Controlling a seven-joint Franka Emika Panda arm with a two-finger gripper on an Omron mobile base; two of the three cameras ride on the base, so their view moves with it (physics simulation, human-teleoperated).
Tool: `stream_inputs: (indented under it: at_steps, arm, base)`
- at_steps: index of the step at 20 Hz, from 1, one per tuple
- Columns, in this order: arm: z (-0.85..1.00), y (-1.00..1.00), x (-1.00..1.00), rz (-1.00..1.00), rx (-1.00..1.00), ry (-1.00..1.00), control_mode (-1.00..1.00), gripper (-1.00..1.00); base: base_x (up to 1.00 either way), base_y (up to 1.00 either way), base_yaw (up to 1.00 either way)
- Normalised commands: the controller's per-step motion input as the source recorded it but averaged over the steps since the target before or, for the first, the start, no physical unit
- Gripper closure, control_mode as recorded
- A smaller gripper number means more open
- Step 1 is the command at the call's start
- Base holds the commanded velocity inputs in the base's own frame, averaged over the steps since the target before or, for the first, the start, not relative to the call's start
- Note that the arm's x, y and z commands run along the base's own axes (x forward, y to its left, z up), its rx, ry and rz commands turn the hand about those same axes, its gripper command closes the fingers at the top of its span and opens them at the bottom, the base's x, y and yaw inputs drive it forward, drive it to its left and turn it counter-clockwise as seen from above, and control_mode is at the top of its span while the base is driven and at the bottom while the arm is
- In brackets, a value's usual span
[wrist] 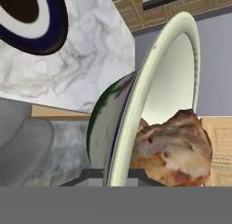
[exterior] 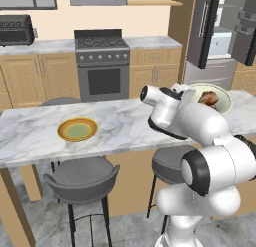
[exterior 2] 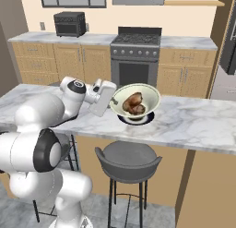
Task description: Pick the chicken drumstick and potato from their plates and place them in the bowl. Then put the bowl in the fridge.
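Simulated kitchen, island counter [exterior 2: 193, 123] of grey-veined marble with stools below. The bowl [exterior 2: 147, 97] is raised off the counter and tipped toward the right base camera, its mouth facing out; the gripper [exterior 2: 112, 101] meets it at the left rim, and in the hand view the rim [wrist: 136, 123] runs edge-on straight up from between the finger tips, so the jaws appear closed thinly across the bowl wall. Inside lie the chicken drumstick [exterior 2: 132, 100], lighter and uppermost, and the potato [exterior 2: 137, 110], darker, just below and touching it. Directly beneath the bowl rests the dark navy plate [exterior 2: 136, 119], bare; the golden-yellow plate [exterior: 77, 129] sits well apart toward the other end of the counter, also bare. Loading of the bowl therefore reads as complete, and the lift as begun. The fridge [exterior: 220, 31] stands beyond the counter's far end with its door open and white interior showing. Remaining, as judged: carry the bowl there without spilling, given its marked tilt, set it on a shelf, and let go.
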Motion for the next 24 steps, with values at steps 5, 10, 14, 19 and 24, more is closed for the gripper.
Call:
stream_inputs:
  at_steps: [5,10,14,19,24]
  arm:
    - [0.0,0.0,0.0,0.0,0.0,0.0,1.0,1.0]
    - [0.0,0.0,0.0,0.0,0.0,0.0,1.0,1.0]
    - [0.0,0.0,0.0,0.0,0.0,0.0,1.0,1.0]
    - [0.0,0.0,0.0,0.0,0.0,0.0,1.0,1.0]
    - [0.0,0.0,0.0,0.0,0.0,0.0,1.0,1.0]
  base:
    - [0.0,0.0,0.0]
    - [-0.26,-0.01,0.0]
    - [-0.91,-0.04,0.0]
    - [-0.22,-0.24,-0.55]
    - [0.0,-0.44,-0.65]
